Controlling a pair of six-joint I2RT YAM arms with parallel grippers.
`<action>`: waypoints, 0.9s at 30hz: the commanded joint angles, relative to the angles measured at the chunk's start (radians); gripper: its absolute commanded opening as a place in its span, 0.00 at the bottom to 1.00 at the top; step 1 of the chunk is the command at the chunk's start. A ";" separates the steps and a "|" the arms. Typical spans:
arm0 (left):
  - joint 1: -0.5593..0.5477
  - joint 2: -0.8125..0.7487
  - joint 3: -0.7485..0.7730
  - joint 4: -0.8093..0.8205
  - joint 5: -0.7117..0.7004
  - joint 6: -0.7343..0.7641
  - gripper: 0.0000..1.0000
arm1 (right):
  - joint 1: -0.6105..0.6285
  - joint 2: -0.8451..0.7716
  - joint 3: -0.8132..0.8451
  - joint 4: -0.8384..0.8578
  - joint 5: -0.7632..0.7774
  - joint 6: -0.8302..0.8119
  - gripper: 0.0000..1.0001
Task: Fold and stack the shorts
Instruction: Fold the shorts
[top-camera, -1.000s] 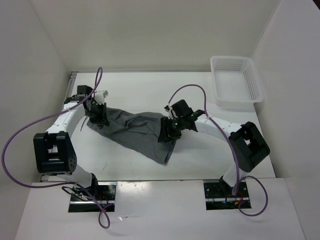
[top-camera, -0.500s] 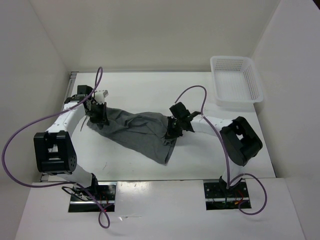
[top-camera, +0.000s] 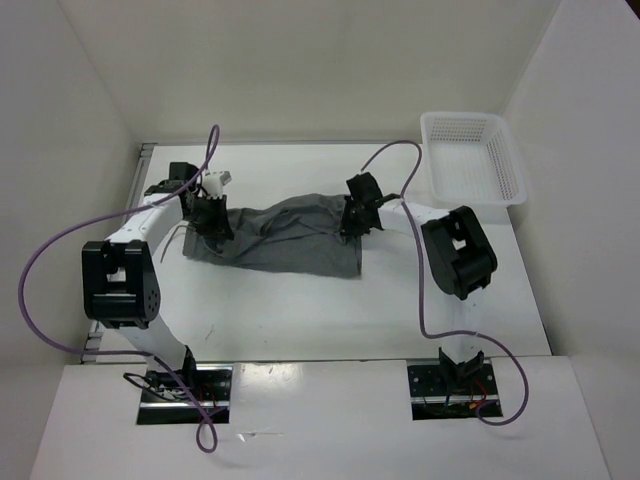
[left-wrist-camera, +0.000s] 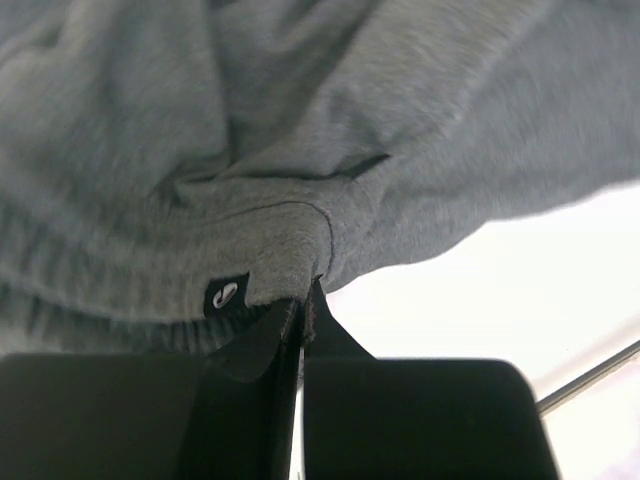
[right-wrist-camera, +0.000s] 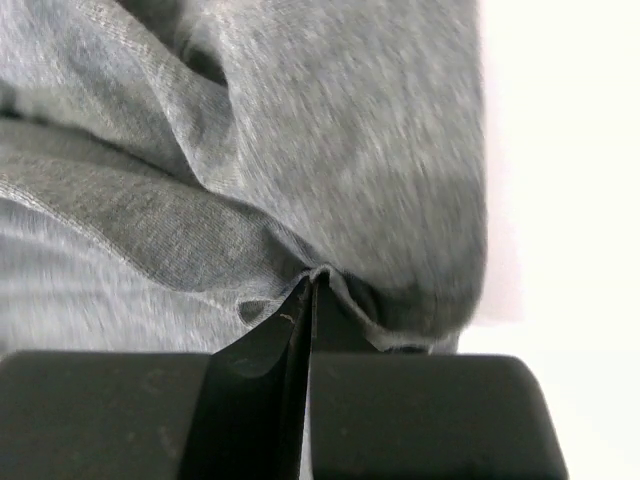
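arms (top-camera: 141, 222) extended; left tool (top-camera: 212, 222), right tool (top-camera: 350, 227) pinch shorts (top-camera: 290, 242) ends.

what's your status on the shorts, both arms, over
Left gripper shut on the shorts, left end. Right gripper shut on the right end. Shorts rumpled, stretched between them, not yet folded. Basket apart at far right, nothing in the way.

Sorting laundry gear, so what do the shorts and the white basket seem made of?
The shorts: soft grey knit, probably cotton jersey; matte, heathered surface that creases loosely. The basket: apparently white plastic; rigid walls of regular mesh.
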 joint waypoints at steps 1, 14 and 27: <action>-0.012 0.056 0.084 0.091 0.082 0.005 0.01 | -0.030 0.124 0.121 0.011 0.134 -0.104 0.00; 0.049 0.153 0.386 0.036 -0.013 0.005 0.00 | -0.086 0.088 0.401 0.031 -0.119 -0.451 0.00; 0.181 -0.050 0.184 -0.007 -0.192 0.005 0.00 | -0.169 -0.086 0.115 -0.136 -0.385 -0.765 0.00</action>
